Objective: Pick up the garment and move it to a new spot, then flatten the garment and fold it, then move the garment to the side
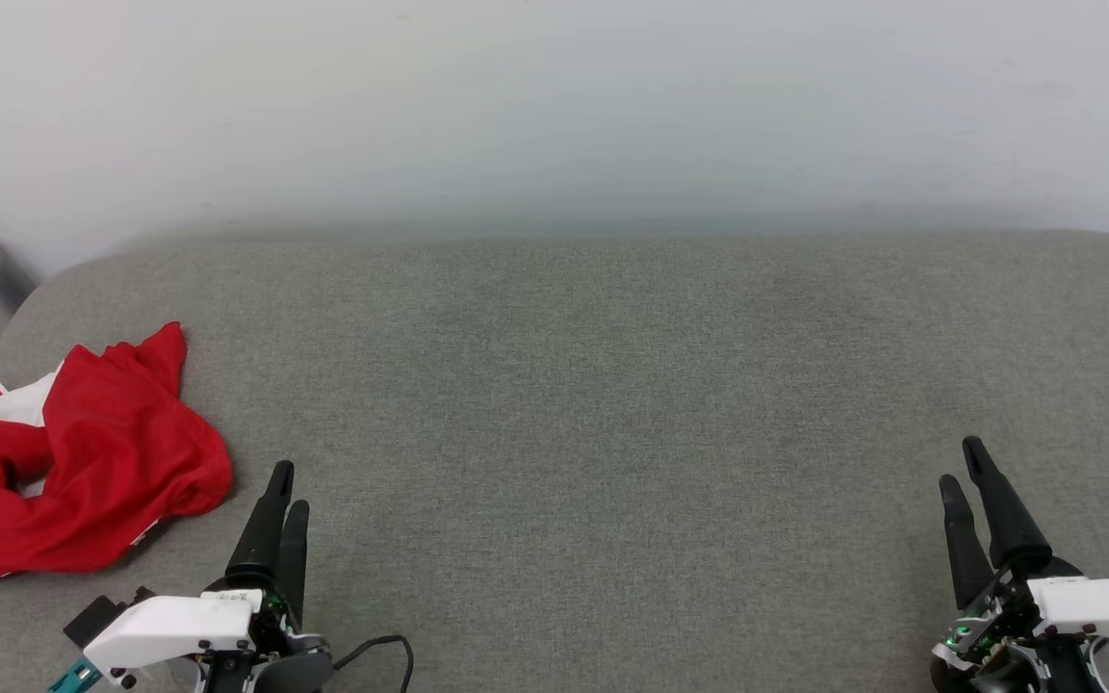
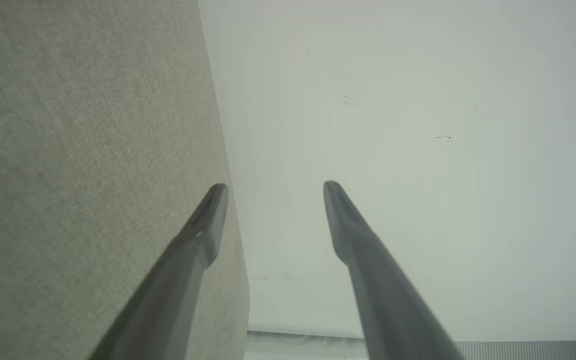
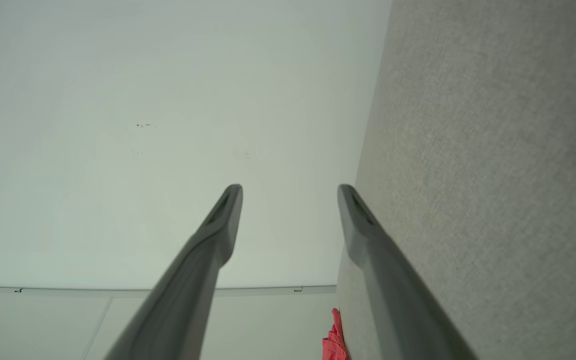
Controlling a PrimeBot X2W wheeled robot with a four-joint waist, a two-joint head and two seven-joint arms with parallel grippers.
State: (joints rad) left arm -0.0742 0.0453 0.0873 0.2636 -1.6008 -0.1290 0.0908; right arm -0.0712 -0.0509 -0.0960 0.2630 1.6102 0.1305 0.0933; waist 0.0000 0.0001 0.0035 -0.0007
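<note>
Now the left gripper (image 1: 290, 486) and the right gripper (image 1: 959, 462) both have their fingers spread and empty at the near edge of the grey cushion (image 1: 593, 404). The garment (image 1: 102, 452) lies crumpled at the cushion's left end, near the left gripper but apart from it.

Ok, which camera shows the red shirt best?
The head view: most of the crumpled garment lies on the grey surface at the left. The right wrist view catches a sliver of it at its bottom edge.
</note>
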